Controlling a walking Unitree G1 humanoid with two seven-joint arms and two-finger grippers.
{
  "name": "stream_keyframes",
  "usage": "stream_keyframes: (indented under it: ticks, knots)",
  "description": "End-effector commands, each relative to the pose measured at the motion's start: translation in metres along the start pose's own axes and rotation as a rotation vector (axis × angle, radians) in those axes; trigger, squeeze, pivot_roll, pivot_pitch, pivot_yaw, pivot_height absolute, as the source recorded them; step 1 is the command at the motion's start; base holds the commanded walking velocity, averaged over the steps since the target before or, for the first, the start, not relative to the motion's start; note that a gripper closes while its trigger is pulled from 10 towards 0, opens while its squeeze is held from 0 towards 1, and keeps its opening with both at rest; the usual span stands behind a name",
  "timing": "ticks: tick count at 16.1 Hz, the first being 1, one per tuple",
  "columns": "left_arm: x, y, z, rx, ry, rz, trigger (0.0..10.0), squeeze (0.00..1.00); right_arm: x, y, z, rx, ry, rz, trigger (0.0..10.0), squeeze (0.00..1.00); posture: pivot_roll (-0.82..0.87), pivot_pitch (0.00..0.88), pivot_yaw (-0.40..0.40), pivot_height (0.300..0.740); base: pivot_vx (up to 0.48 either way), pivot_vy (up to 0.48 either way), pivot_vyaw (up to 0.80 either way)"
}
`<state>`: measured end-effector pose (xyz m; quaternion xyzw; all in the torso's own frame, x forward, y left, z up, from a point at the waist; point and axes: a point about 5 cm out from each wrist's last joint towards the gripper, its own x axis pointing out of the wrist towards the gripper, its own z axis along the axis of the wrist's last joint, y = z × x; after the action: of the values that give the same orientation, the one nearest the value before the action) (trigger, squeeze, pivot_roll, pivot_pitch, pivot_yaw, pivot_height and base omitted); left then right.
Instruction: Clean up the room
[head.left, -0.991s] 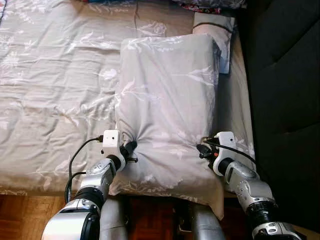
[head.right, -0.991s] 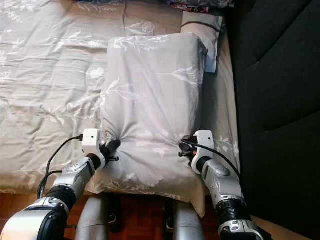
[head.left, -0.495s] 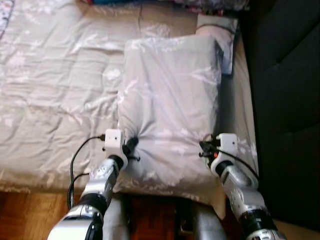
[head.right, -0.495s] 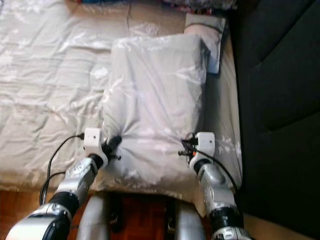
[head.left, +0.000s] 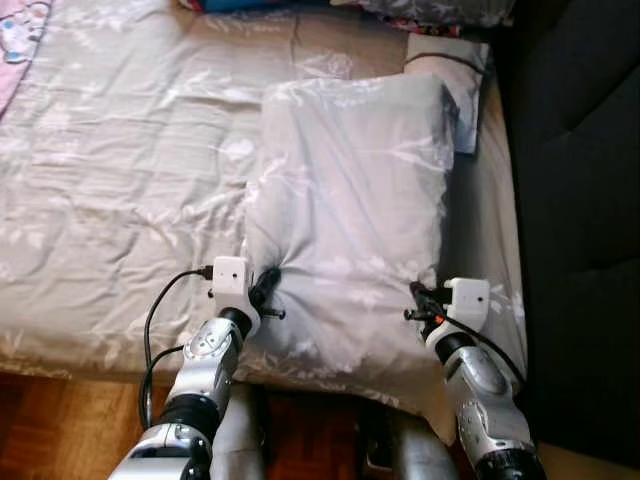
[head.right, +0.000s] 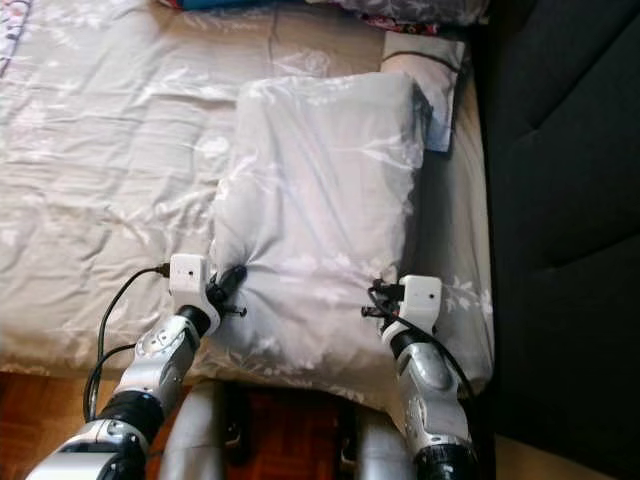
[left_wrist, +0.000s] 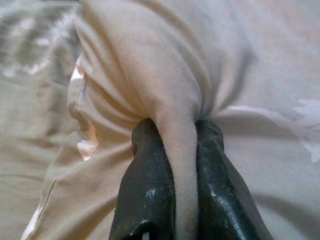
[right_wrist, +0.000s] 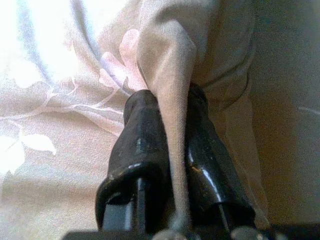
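— Grey, leaf-printed cloth is all either side has: the left gripper (left_wrist: 172, 175) pinches a fold of the pillow (head.left: 350, 220) at its near left corner, and the right gripper (right_wrist: 172, 150) has its fingers pressed together on a fold at the near right corner.

— So what could go wrong?

— Only the cover is caught. If the filling drags, I'd expect the fabric to slide out of one pinch, and the pillow would swing or sag off the near edge of the bed (head.left: 110, 200).

— Where is it lying?

— On the bed's right side, beside the dark padded headboard at three o'clock. Its long axis runs six to twelve o'clock, far end pointing towards a smaller cushion (head.left: 450, 70) at about one o'clock, touching or nearly so.
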<state>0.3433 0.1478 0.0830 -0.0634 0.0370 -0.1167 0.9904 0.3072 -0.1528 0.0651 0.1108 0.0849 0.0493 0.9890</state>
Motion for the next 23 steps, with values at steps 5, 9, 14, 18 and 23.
stream_keyframes:
  ticks: [5, 9, 14, 18, 23]
  knots:
    - [-0.017, 0.009, 0.001, -0.006, -0.085, 0.045, 10.0, 0.0, -0.008, -0.017, 0.003, 0.0, -0.063, -0.106, 10.0, 0.0, -0.04, 0.205, -0.018, 0.648, 0.0, 0.0, 0.0]
    - [-0.019, 0.007, -0.003, -0.001, -0.069, 0.046, 10.0, 0.0, -0.009, -0.017, 0.006, 0.016, -0.081, -0.116, 10.0, 0.0, -0.05, 0.182, -0.016, 0.648, 0.0, 0.0, 0.0]
    - [-0.019, 0.012, -0.008, -0.006, -0.02, 0.057, 10.0, 0.0, -0.011, -0.02, -0.007, -0.009, -0.008, -0.102, 10.0, 0.0, -0.06, 0.201, -0.024, 0.648, 0.0, 0.0, 0.0]
    - [-0.015, 0.014, -0.011, -0.009, 0.04, 0.039, 10.0, 0.0, -0.018, -0.028, -0.033, -0.027, 0.127, -0.109, 10.0, 0.0, -0.06, 0.259, -0.026, 0.648, 0.0, 0.0, 0.0]
    - [-0.009, 0.017, -0.009, -0.064, 0.102, -0.045, 10.0, 1.0, -0.026, -0.039, -0.054, -0.067, 0.24, -0.135, 10.0, 0.0, -0.05, 0.32, -0.018, 0.648, 0.0, 0.0, 0.0]
